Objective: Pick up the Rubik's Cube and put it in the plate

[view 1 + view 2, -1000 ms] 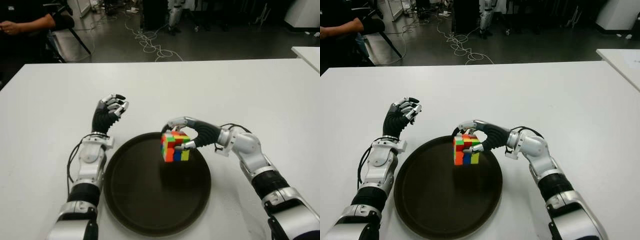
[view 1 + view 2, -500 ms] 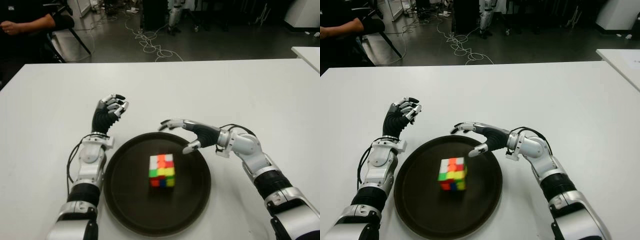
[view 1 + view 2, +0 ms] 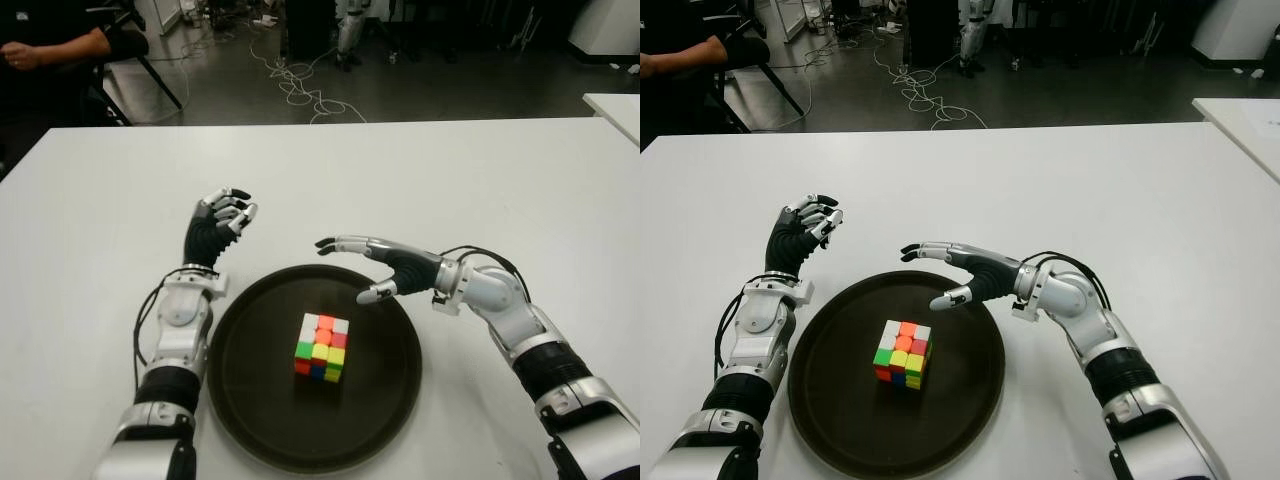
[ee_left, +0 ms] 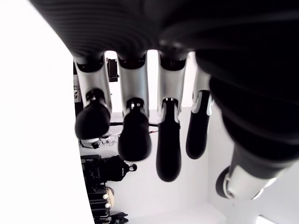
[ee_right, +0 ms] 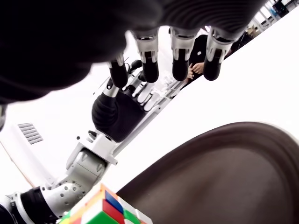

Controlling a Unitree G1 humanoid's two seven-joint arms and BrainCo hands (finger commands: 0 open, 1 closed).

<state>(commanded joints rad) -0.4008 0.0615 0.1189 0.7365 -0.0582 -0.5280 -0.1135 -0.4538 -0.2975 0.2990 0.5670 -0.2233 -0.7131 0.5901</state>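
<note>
Rubik's Cube (image 3: 321,347) sits flat near the middle of the plate (image 3: 385,400), free of both hands. My right hand (image 3: 385,268) hangs over the plate's far right rim, fingers (image 3: 340,243) stretched out and spread, thumb pointing down toward the plate; it grips nothing, and I see a clear gap between thumb tip and cube. In the right wrist view the cube's corner shows at the frame edge, well apart from the fingertips.

Left hand (image 3: 218,228) shows just beyond the plate's left edge, over the table (image 3: 480,180), fingers loosely curled, holding nothing; it does not touch the surface.

Cube: glossy plastic, square tiles in white, orange, red, yellow, green. Plate: round, dark brown, smooth with a shallow raised rim. Table: matte white, flat. Hands: black ribbed palms, silver finger segments.
</note>
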